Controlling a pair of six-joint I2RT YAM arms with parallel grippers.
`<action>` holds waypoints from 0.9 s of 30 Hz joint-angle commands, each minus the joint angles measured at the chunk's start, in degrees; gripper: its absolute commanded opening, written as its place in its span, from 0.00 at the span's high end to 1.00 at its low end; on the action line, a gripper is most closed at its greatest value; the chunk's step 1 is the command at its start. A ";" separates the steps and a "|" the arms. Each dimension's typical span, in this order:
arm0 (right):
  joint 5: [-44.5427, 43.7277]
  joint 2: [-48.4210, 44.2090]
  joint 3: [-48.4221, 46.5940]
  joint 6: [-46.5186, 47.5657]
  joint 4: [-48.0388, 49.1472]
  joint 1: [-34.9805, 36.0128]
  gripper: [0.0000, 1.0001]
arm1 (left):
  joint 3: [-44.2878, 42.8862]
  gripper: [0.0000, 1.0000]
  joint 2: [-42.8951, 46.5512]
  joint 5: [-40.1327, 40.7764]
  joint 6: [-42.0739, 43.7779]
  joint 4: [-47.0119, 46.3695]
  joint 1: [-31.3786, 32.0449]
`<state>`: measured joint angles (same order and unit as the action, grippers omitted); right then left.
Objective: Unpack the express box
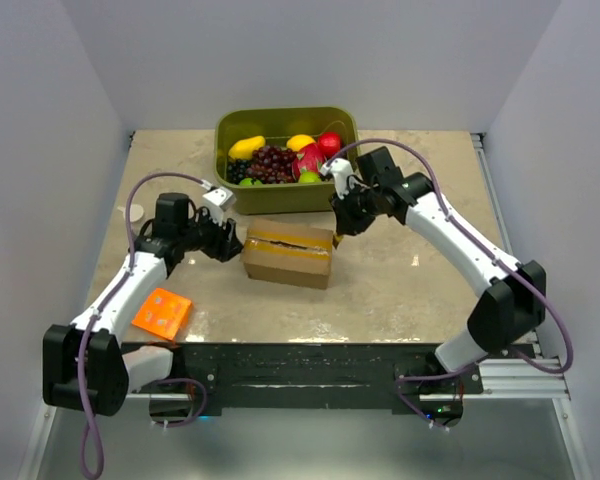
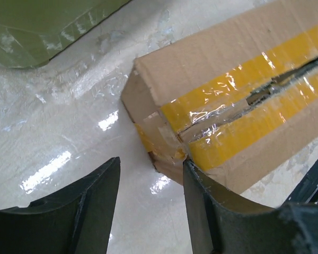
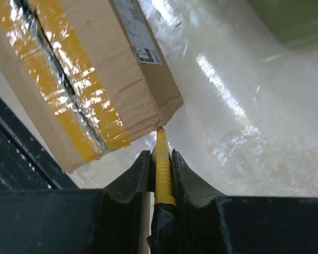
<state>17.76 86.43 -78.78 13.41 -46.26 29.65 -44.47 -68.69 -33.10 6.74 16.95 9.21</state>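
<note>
The express box (image 1: 288, 255) is a brown carton with glossy yellow tape along its top seam, lying mid-table. The tape is split along the seam, and a dark gap shows in the left wrist view (image 2: 286, 79). My left gripper (image 1: 227, 243) is open at the box's left end; its right finger (image 2: 201, 196) touches the box's (image 2: 238, 63) lower corner. My right gripper (image 1: 338, 228) is shut on a yellow ribbed tool (image 3: 162, 169). The tool's tip touches the right end corner of the box (image 3: 95, 63), below a white label (image 3: 139, 39).
A green bin (image 1: 286, 196) holding several fruits stands just behind the box. Its wall shows in the left wrist view (image 2: 42, 26) and the right wrist view (image 3: 297, 21). A flat orange box (image 1: 161, 312) lies at the front left beside the left arm.
</note>
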 commanded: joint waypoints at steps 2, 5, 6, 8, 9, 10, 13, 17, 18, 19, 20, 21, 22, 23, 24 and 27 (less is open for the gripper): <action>1.58 7.32 -11.38 -1.28 5.65 1.90 1.00 | 1.92 0.44 3.91 -7.49 0.46 -0.25 -0.68; 0.96 10.93 -15.08 -1.37 6.27 2.08 1.00 | 3.24 0.44 5.31 -9.87 0.29 0.01 -1.04; 0.70 11.56 -16.48 -1.54 6.10 2.08 1.00 | 3.42 0.44 5.58 -10.05 0.38 0.80 -1.30; -0.78 12.09 -17.37 -1.20 5.57 2.08 1.00 | 2.64 0.44 6.10 -9.44 1.95 2.64 -1.48; -1.23 11.92 -17.28 -0.84 4.87 1.82 1.00 | 1.76 0.44 6.11 -9.00 3.18 6.13 -1.48; -1.67 11.57 -16.93 -0.41 4.60 1.29 1.00 | -0.34 0.43 6.02 -8.30 6.58 8.17 -1.48; -2.03 9.55 -15.00 -2.58 4.25 -3.35 1.00 | -6.39 0.42 5.06 -7.14 14.13 15.11 -1.48; 2.88 5.95 -13.51 -6.46 4.95 -11.44 1.00 | -13.62 0.36 3.21 -15.39 21.81 18.47 -1.48; 6.72 5.16 -12.20 -7.42 6.17 -14.41 1.00 | -14.67 0.34 2.68 -17.41 22.69 18.03 -1.39; 9.55 3.06 -11.14 -9.52 7.31 -15.66 1.00 | -16.34 0.31 2.07 -19.78 22.09 17.07 -1.04; 11.75 2.00 -9.65 -10.93 8.80 -16.89 1.00 | -16.96 0.30 0.06 -19.89 20.35 15.67 -0.60; 16.56 0.85 -6.33 -12.69 12.65 -18.99 1.00 | -17.75 0.29 -1.26 -20.07 18.41 12.70 -0.25; 19.39 -0.99 -4.29 -17.49 15.21 -20.06 1.00 | -19.85 0.29 -3.02 -21.38 15.78 12.15 0.36; 22.03 -1.96 -2.19 -19.98 18.02 -21.98 1.00 | -21.09 0.29 -6.69 -22.09 14.54 11.53 0.72; 25.10 -2.84 2.27 -22.96 24.75 -22.87 1.00 | -22.40 0.28 -8.55 -22.79 13.22 11.35 0.89; 35.22 -5.04 11.59 -39.38 42.39 -26.39 1.00 | -27.33 0.27 -14.97 -23.59 11.19 12.31 2.03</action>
<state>35.79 83.59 -76.95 -5.87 -28.05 5.61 -66.63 -76.86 -52.53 21.50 29.91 10.07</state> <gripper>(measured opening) 0.186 0.718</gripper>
